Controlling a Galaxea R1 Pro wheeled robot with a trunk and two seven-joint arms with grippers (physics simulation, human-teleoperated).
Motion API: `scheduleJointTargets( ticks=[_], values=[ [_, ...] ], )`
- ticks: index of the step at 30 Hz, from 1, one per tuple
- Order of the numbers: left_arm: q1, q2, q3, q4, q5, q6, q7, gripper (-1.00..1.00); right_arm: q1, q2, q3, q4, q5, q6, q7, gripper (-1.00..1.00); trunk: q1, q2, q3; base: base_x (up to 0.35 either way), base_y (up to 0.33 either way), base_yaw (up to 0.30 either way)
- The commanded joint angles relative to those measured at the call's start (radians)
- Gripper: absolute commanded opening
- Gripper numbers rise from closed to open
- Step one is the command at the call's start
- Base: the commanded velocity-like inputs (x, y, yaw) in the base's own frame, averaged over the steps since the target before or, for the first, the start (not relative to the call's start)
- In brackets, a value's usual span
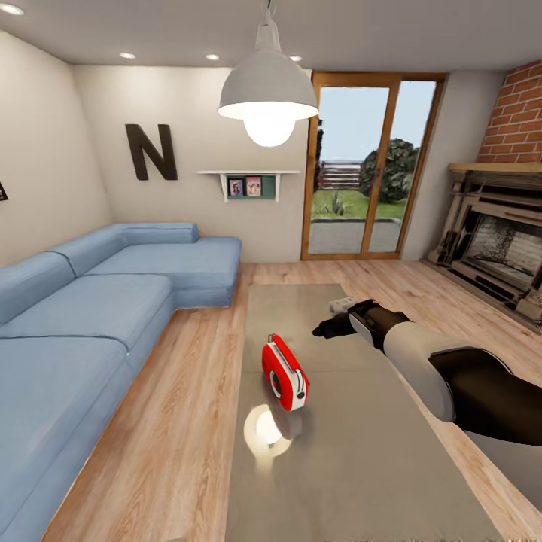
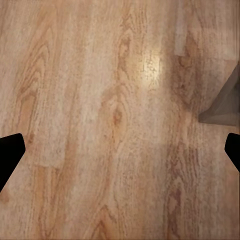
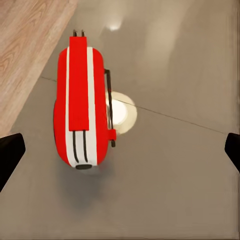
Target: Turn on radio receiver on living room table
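Head view. Living room: light wood plank floor (image 1: 188,391); blue L-shaped sofa (image 1: 90,316) along the left wall; black letter N (image 1: 150,151) on the far wall; small wall shelf (image 1: 248,181) with two framed pictures; white pendant lamp (image 1: 268,94), lit; glass doors (image 1: 369,165) with wooden frame, garden beyond; brick fireplace (image 1: 500,233) at right. Long low coffee table (image 1: 361,452), glossy grey top, carrying the lamp's reflection. Radio receiver (image 1: 284,373), red with white trim, stands upright on the table near its left edge, about midway along its length. Small grey piece at the right arm's wrist is part of the arm. Right arm enters from the lower right and reaches forward over the table, forearm white and black, nearly level; right gripper (image 1: 325,328) hangs above the tabletop, apart from the radio, beyond it and to its right. Jaw state not readable here.

Left wrist view. Left gripper (image 2: 120,150): black fingertips (image 2: 10,152) at opposite picture edges, spread wide, nothing between them. Plank floor beneath; a grey corner (image 2: 225,102) shows at one side.

Right wrist view. Right gripper (image 3: 120,152): fingertips (image 3: 10,152) at opposite edges, spread wide, released, holding nothing. The radio seen from above, with thin handle and two small dark prongs at one end, on the grey tabletop beside the table's edge; lamp reflection touching its outline. The fingers do not touch the radio.
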Motion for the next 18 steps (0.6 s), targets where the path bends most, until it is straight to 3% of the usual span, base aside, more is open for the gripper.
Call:
scheduleJointTargets(
  ticks=[1, 18],
  values=[
    [0.0, 0.0, 0.0, 0.0, 0.0, 0.0, 0.0, 1.0, 0.0, 0.0, 0.0, 0.0, 0.0, 0.0, 0.0, 1.0, 0.0, 0.0, 0.0, 0.0, 0.0, -0.153],
    [0.001, 0.0, 0.001, 0.001, 0.0, 0.0, 0.0, 1.0, 0.0, 0.002, -0.003, 0.0, 0.002, -0.001, 0.012, 1.0, 0.0, 0.0, 0.0, 0.0, 0.0, -0.025]
  ],
)
